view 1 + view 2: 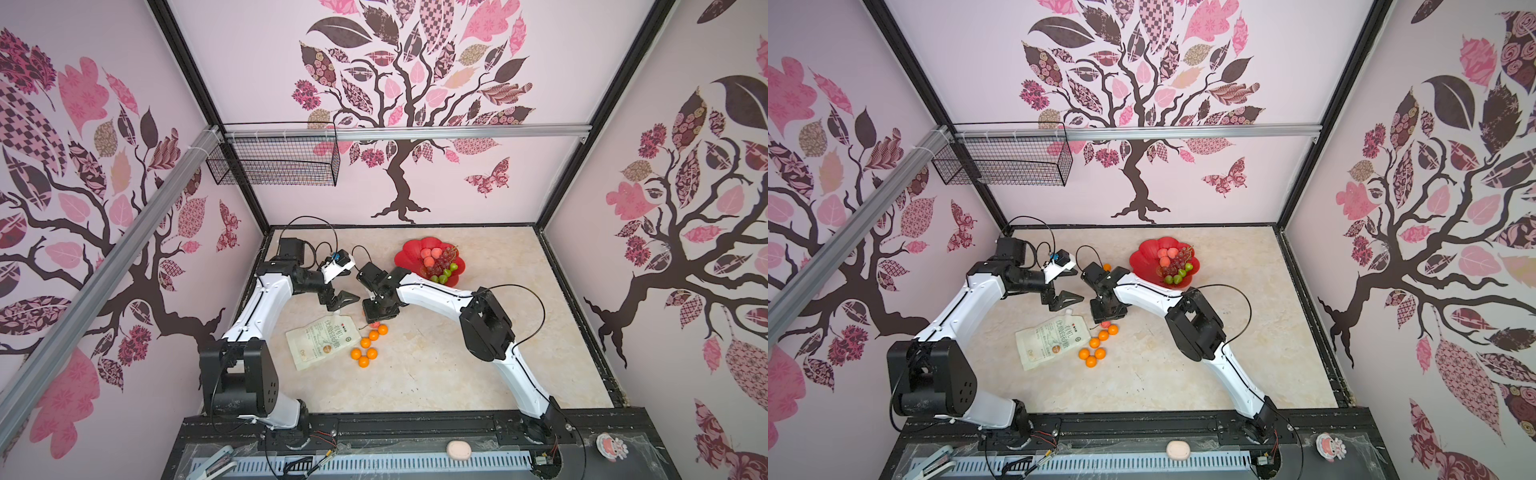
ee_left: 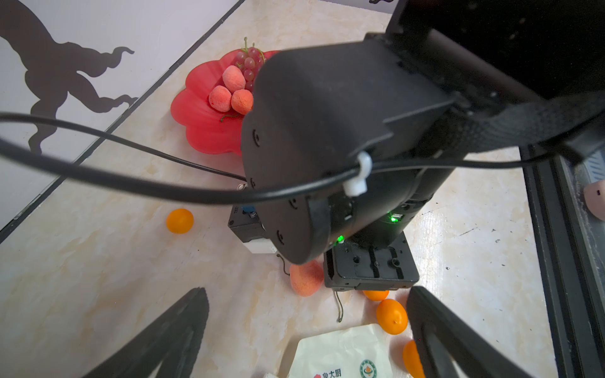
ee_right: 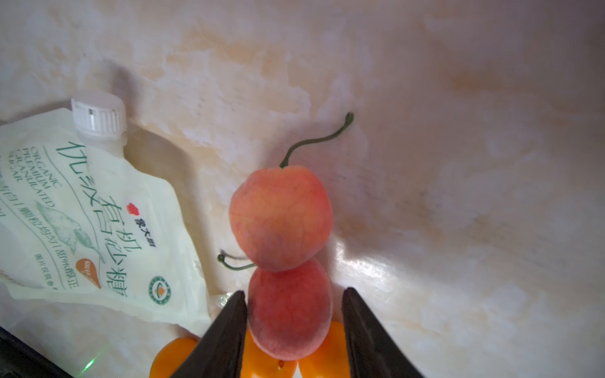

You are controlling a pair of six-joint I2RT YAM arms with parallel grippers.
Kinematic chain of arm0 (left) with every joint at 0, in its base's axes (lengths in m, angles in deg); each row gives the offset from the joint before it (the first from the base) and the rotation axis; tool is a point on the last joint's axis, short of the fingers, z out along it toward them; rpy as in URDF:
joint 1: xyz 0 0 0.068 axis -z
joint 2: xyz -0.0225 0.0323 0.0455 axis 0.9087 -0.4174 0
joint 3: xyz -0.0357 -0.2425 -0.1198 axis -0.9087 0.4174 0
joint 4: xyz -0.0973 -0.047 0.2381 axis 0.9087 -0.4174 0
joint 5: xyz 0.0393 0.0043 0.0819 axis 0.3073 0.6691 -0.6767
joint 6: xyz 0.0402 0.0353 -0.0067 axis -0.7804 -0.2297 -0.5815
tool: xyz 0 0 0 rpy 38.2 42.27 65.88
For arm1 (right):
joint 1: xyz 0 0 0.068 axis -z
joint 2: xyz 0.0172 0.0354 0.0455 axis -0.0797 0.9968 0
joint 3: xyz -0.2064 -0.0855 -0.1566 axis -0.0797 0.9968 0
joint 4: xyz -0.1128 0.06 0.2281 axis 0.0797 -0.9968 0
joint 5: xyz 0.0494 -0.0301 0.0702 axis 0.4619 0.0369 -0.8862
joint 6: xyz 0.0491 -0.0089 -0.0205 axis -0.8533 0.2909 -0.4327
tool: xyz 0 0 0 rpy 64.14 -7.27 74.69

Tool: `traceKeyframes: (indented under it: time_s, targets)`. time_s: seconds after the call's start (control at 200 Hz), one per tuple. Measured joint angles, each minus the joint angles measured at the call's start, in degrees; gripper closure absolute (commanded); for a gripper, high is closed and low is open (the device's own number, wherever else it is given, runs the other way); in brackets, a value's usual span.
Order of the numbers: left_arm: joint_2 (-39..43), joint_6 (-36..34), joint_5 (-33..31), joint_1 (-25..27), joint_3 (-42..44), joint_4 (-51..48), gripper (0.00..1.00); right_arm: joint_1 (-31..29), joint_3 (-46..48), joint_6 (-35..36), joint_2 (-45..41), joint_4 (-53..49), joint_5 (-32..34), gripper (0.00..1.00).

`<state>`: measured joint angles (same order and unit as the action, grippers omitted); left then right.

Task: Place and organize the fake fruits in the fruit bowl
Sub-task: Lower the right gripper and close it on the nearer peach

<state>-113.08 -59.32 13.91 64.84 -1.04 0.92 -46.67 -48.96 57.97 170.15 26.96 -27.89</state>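
Marble-look table (image 1: 457,374), with both arms reaching in over the middle. The left gripper (image 2: 306,288) hangs above the table, fingers spread wide with nothing in them. The right gripper (image 3: 294,289) points down just beside the pouch (image 1: 322,340). Its fingers are apart and straddle a peach (image 3: 289,307): one finger sits right at the peach's side and there's a sliver of gap at the other, so it isn't clamped. A second peach (image 3: 281,217) lies touching the first, just past the fingertips.

The white pouch lies flat, cap toward the grippers. The red bowl (image 1: 409,255) sits at the back of the table, right of middle. It holds grapes (image 1: 445,259), three peaches (image 1: 432,255) and small green fruits (image 1: 446,274), all bunched on its right half.

Six oranges (image 1: 365,343) are clustered on the table along the pouch's right edge. One stray orange (image 1: 1106,267) lies alone near the bowl's left side.
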Motion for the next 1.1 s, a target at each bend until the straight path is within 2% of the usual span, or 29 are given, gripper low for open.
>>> traceKeyframes:
  time_s: [0.765,1.1]
  targets:
    - [0.00,0.00,0.02,0.00,0.00,0.00,0.02,0.00,-0.94,-0.02,1.88,-0.44,-0.74,0.47]
    - [0.00,0.00,0.02,0.00,0.00,0.00,0.02,0.00,-0.94,-0.07,2.58,-0.44,-0.83,0.52]
